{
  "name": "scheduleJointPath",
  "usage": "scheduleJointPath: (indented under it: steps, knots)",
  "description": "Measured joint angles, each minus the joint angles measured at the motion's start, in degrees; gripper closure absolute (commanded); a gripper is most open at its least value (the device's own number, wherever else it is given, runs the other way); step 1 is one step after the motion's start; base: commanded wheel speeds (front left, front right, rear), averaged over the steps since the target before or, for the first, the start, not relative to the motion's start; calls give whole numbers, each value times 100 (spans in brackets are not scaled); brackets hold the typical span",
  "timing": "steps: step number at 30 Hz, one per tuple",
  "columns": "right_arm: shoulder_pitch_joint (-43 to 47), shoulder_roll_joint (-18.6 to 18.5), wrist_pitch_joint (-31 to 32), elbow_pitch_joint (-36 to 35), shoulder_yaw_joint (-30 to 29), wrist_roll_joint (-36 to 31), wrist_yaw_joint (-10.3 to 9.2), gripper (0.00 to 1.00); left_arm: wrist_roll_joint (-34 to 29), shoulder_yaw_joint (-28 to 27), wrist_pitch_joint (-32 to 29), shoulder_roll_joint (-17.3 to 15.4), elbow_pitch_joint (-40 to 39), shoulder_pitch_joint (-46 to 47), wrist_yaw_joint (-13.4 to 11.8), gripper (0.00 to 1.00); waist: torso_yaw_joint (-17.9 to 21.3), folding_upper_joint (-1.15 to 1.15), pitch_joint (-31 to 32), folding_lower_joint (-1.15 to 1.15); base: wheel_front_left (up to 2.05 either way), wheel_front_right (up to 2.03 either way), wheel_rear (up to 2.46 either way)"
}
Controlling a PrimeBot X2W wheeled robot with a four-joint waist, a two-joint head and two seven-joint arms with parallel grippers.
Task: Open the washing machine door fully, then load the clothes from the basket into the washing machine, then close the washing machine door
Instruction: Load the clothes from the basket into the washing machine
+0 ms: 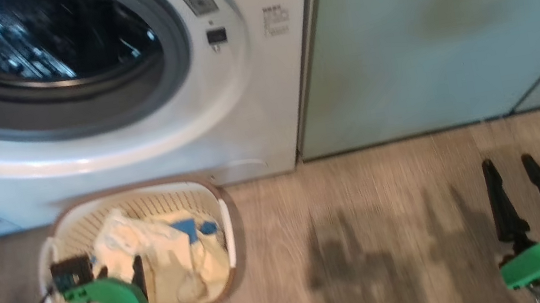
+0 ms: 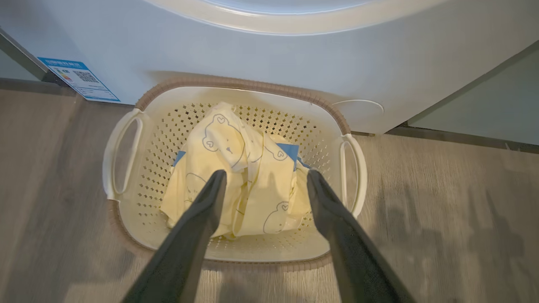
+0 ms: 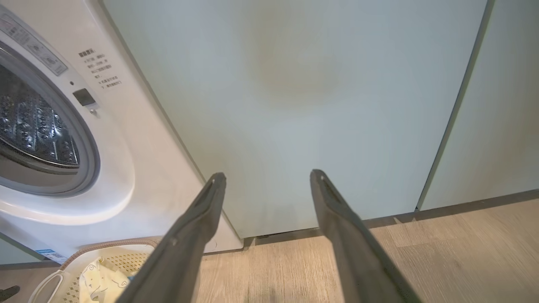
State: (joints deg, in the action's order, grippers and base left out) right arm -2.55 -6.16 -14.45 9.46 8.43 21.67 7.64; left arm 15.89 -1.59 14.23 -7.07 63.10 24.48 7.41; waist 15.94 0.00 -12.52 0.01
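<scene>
Over the clothes (image 2: 236,147), the left gripper (image 2: 266,177) hangs wide open, empty.

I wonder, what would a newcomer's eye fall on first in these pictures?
The open steel drum of the washing machine gapes at the head view's upper left. Just in front of it on the floor sits the cream basket holding the pale yellow bear-print clothes, with the left end effector open and aimed at them.
</scene>
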Motion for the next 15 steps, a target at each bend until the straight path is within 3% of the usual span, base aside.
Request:
scheduleJointPath:
  steps: [6, 15]
  knots:
    - [-254, 111, 0, -120, 63, -7, 0, 0, 135, 386, -281, -126, 498, 706, 3, 0, 147, 0, -654, 1, 0, 0, 0]
    - [-671, 176, 0, -320, 71, -8, 0, 0, 812, 632, -1057, -442, 822, 1333, 3, 0, 320, 0, -1579, 0, 0, 0, 0]
